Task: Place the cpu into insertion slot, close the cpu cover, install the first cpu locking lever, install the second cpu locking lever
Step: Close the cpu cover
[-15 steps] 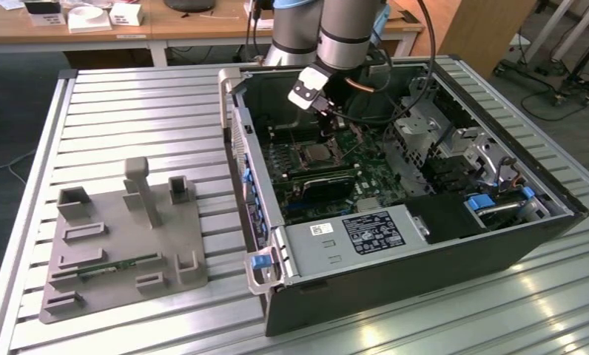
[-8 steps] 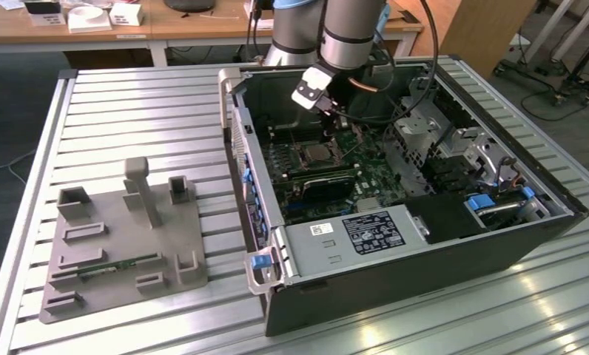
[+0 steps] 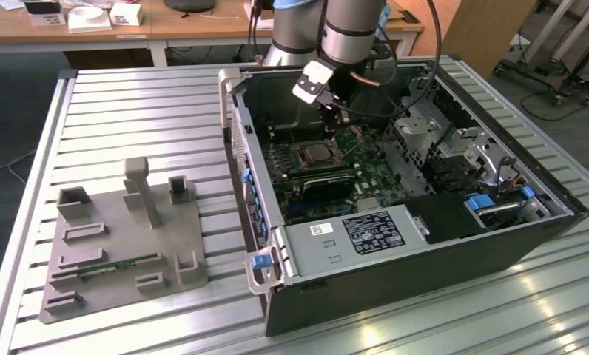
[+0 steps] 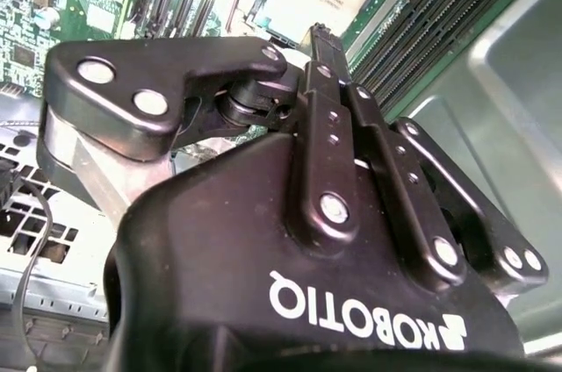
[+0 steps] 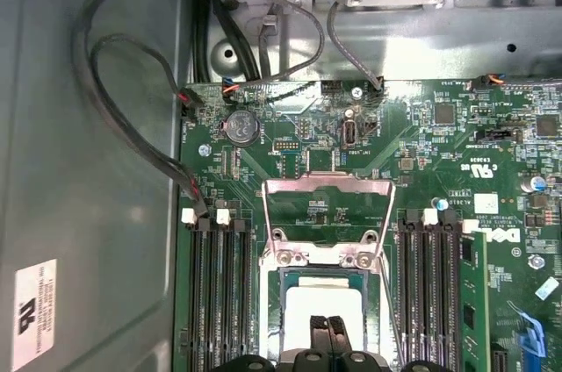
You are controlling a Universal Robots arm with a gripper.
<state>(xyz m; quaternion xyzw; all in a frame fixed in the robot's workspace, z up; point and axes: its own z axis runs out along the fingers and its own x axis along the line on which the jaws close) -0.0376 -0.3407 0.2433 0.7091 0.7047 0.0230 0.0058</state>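
My gripper [image 5: 326, 330] hangs, fingers pressed together on nothing, just over the cpu [image 5: 320, 306] lying flat in the insertion slot [image 5: 320, 277] — light, stiff, slick-topped and, I judge, fragile underneath, best gripped by its edges — the cpu cover [image 5: 327, 183] folded open beyond.

You have white lettering [image 4: 364, 319] on the black body of the gripper [image 4: 318, 34], upside down in the second wrist view. In the first wrist view, a white sticker [image 5: 33, 311] with a black mark sits on the grey case wall [image 5: 88, 170], and white printed marks [image 5: 479, 166] stand on the green board [image 5: 290, 153]. In the exterior view, a black label [image 3: 374, 231] carries white print you cannot make out.
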